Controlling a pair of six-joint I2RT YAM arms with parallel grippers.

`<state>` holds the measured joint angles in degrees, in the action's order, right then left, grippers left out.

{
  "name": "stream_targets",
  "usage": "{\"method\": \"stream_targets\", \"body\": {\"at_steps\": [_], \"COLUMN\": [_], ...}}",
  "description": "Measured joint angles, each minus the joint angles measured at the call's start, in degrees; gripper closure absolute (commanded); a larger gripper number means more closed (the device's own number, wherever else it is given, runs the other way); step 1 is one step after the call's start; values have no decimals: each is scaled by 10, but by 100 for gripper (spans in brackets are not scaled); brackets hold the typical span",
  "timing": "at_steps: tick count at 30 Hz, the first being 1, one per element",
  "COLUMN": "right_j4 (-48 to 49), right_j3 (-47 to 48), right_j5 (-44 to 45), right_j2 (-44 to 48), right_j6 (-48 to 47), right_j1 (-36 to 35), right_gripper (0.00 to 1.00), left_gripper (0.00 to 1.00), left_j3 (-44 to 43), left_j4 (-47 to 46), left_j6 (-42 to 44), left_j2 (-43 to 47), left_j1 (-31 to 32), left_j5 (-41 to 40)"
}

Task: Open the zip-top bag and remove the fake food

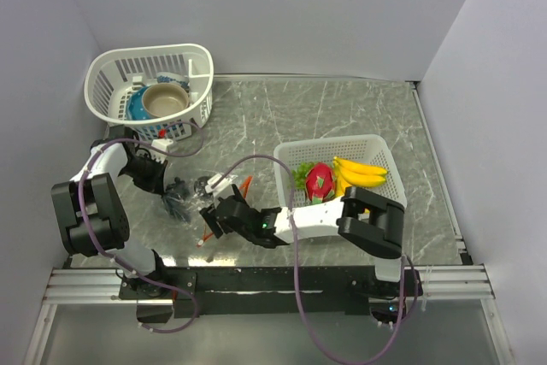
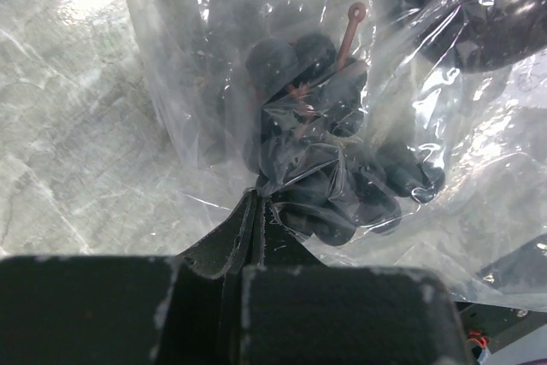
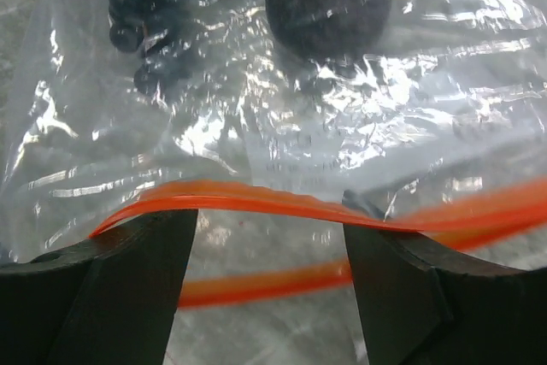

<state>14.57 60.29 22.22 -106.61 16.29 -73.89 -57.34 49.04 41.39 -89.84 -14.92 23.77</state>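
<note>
Grey marbled tabletop [image 1: 359,108] between white walls, seen from above. At centre-left, left claw [image 1: 161,191] pinched on the clear zip-top bag [image 1: 210,185]; right claw [image 1: 214,216] just right of it, at the bag's orange edge. White mesh basket [image 1: 109,83] upper left, with tan bowl [image 1: 164,100] and blue item [image 1: 135,108]; second basket [image 1: 380,150] right of centre, with banana bunch [image 1: 363,173], dragon fruit [image 1: 320,182], green cluster [image 1: 301,173].

Left wrist: claw closed tight, clamping bag film beside a dark grape bunch [image 2: 329,168] inside.

Right wrist: claw spread well apart, zip strip [image 3: 256,198] stretched across its tips; contact not clear. Dark round fruit [image 3: 329,2] inside the bag, top of frame.
</note>
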Motion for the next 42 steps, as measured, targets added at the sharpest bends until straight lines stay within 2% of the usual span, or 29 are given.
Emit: {"method": "stream_targets", "body": {"at_steps": [2, 3, 13, 21, 28, 33, 38, 42], "right_j4": [1, 2, 44, 130, 174, 194, 203, 218], "right_j3": [17, 24, 79, 79, 79, 75, 69, 43], "right_j5": [-3, -4, 35, 24, -50, -97, -96, -61], "right_j2": [-16, -21, -82, -116, -119, -119, -119, -119], "right_j6": [-5, -7, -46, -95, -95, -81, -76, -79], "right_j1": [2, 2, 18, 31, 30, 17, 1, -2], "right_gripper": [10, 0, 0, 0, 0, 0, 0, 0], "left_gripper": [99, 99, 99, 99, 98, 98, 98, 97], "left_j3": [0, 0, -24, -39, -70, -84, -94, -96], "left_j4": [4, 8, 99, 192, 178, 148, 130, 122], "left_j6": [0, 2, 80, 163, 147, 114, 86, 78], "left_j2": [0, 0, 0, -5, -54, -88, -110, -121], "left_j1": [0, 0, 0, 0, 12, 57, 118, 141], "left_j5": [5, 7, 42, 51, 55, 60, 59, 59]}}
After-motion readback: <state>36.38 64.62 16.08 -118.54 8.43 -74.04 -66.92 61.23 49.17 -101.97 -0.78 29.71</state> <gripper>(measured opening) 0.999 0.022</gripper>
